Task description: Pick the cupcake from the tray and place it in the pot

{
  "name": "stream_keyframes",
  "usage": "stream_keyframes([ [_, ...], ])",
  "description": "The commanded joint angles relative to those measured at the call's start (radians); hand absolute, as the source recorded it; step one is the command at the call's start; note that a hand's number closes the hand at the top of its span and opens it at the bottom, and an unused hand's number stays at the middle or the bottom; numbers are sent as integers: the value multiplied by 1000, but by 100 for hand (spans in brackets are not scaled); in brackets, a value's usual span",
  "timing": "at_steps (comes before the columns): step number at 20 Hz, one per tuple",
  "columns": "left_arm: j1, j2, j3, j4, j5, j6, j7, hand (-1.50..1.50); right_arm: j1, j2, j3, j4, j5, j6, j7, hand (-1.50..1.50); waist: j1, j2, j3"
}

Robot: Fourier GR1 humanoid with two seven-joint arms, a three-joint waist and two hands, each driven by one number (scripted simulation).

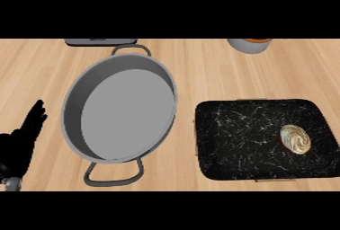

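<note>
Fingers (30,123) straight beside pot (76,94); cupcake (296,139) apart

We're looking straight down on a light wooden counter (199,67), its pale grain running front to back across the whole view under soft, even light. Along the far edge we catch the lower rim of a grey appliance-like object (100,42) at left and the bottom of a pale round container (250,45) at right, both cut off, and no walls, floor or windows show from here
</note>
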Motion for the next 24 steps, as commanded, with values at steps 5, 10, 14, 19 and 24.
stream_keyframes([
  [5, 11, -17, -4, -33, -34, -5, 15, 0, -113, -200, 45, -101, 16, 206, 367, -150, 33, 5, 0],
  [10, -74, 1, 7, 5, -26, -49, 39, 0, -220, -321, 181, -108, 11, 362, 636, -150, 54, 13, -1],
  [14, -37, -59, -37, -35, -66, 10, 54, 0, -291, -380, 245, -133, -76, 512, 809, -150, 53, 9, -1],
  [19, -21, -43, 29, 30, -53, -59, -7, 0, -433, -299, 355, -66, -92, 586, 906, -150, 34, 6, 0],
  [24, -23, -102, 32, 39, -107, -46, -14, 0, -566, -204, 408, 8, -45, 640, 964, -150, 27, 5, 1],
])
